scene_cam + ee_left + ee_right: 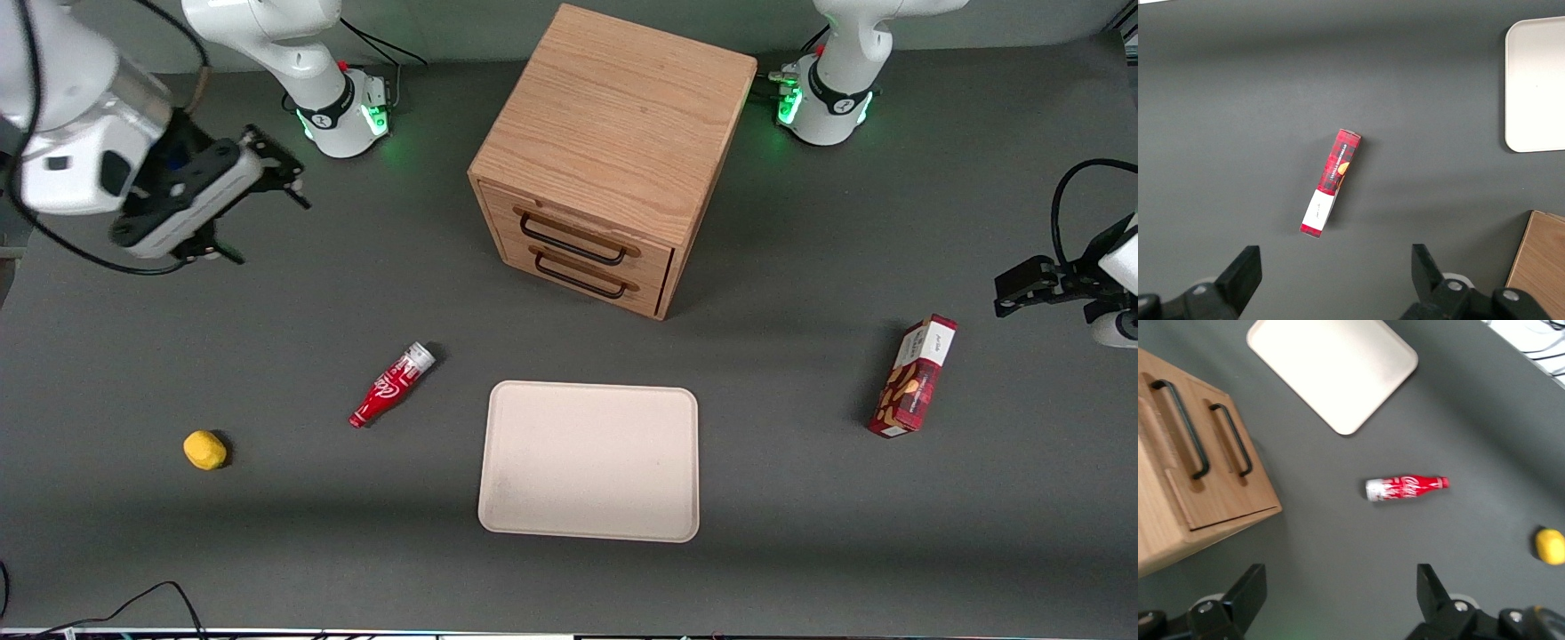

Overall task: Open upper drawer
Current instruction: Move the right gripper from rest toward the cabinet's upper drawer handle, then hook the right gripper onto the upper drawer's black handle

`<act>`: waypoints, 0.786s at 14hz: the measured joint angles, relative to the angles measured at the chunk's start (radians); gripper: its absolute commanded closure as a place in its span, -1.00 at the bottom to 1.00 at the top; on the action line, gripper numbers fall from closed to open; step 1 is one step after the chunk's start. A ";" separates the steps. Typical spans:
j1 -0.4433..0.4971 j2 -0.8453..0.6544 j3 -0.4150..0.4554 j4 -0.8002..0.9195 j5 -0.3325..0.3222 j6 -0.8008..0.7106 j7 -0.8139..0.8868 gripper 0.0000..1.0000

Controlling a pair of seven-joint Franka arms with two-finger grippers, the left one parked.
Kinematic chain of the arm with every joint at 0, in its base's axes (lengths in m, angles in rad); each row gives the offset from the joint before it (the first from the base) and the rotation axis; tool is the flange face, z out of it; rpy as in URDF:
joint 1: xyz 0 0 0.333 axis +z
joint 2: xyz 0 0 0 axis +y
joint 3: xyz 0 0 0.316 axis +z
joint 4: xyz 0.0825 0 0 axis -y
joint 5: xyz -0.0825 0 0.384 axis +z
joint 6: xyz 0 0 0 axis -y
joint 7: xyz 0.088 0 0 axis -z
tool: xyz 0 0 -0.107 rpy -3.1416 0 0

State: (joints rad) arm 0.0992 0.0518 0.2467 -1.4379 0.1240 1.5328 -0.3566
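Note:
The oak cabinet (622,116) stands at the middle of the table, farther from the front camera than the tray. Its upper drawer (582,222) is shut flush, with a thin black wire handle (571,240) just above the matching lower drawer (582,277). In the right wrist view the upper drawer's handle (1181,430) shows beside the lower one (1231,440). My gripper (265,220) is open and empty. It hangs above the table toward the working arm's end, well apart from the cabinet. Its fingers (1253,583) frame bare table in the right wrist view.
A red bottle (391,385) lies on the table, and a yellow lump (204,450) lies nearer the front camera. A cream tray (591,460) lies in front of the cabinet. A red snack box (916,377) stands toward the parked arm's end.

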 measured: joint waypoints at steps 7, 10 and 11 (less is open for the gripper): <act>0.034 0.130 0.167 -0.002 0.000 0.165 0.086 -1.00; 0.102 0.202 0.168 -0.003 0.000 0.260 0.122 -1.00; 0.123 0.227 0.169 -0.003 -0.001 0.289 0.129 -1.00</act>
State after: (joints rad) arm 0.2222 0.2783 0.4154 -1.4411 0.1235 1.8222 -0.2272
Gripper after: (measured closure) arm 0.000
